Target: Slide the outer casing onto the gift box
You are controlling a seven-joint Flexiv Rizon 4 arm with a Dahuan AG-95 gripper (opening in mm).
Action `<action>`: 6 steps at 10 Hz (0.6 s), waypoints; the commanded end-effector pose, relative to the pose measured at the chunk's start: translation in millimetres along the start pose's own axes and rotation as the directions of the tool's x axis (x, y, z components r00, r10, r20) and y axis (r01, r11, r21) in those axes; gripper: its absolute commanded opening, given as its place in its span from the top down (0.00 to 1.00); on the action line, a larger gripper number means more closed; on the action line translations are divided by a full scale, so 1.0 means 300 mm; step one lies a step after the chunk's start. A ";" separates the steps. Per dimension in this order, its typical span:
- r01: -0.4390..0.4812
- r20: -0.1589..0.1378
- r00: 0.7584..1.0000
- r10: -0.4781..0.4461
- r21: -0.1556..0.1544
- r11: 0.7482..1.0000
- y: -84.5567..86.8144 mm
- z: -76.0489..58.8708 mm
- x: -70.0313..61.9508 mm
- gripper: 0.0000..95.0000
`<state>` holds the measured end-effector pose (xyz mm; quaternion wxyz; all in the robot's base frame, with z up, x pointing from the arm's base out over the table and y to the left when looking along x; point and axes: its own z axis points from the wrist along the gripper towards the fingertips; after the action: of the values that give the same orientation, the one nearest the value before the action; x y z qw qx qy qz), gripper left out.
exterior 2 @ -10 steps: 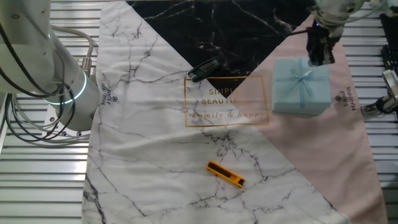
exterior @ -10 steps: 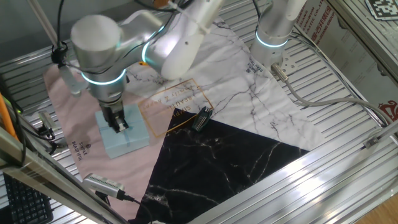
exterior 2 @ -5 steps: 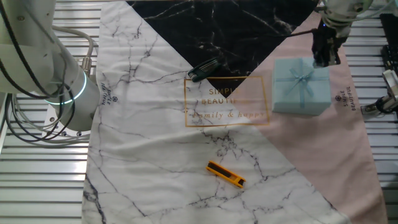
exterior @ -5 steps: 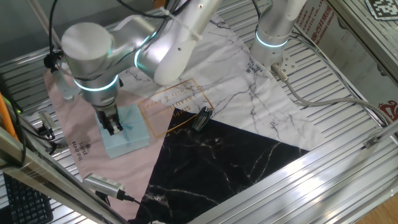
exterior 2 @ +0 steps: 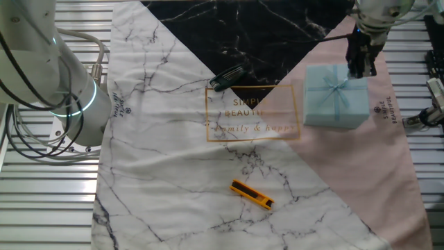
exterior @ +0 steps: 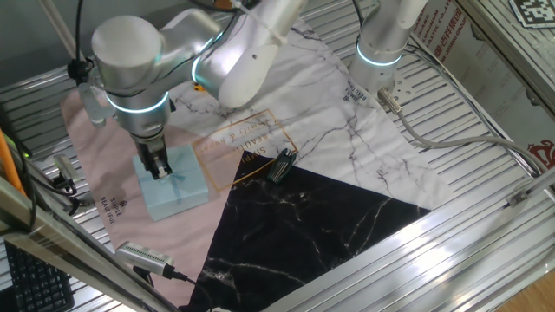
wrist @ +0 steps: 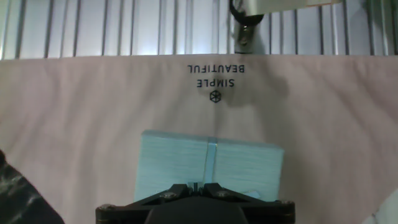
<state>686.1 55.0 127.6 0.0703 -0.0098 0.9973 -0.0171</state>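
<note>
Notice your gripper [wrist: 195,185] is pressing its closed fingertips together above the outer casing [exterior 2: 336,96], its bow still in view.

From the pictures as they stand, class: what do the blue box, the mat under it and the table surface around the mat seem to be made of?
The outer casing: probably matte cardboard, with crisp folded edges and a same-coloured ribbon, likely fabric or paper.

The mat: seemingly a flexible printed sheet, vinyl or paper; its marble veins and pink areas look printed, with creases showing.

The table: likely bare aluminium, silvery and ridged with parallel slots.
</note>
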 end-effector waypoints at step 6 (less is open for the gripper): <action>-0.087 0.006 0.996 0.087 -0.023 0.996 -0.016 0.028 -0.065 1.00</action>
<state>708.5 50.1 121.5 0.0728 0.0342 0.9968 -0.0021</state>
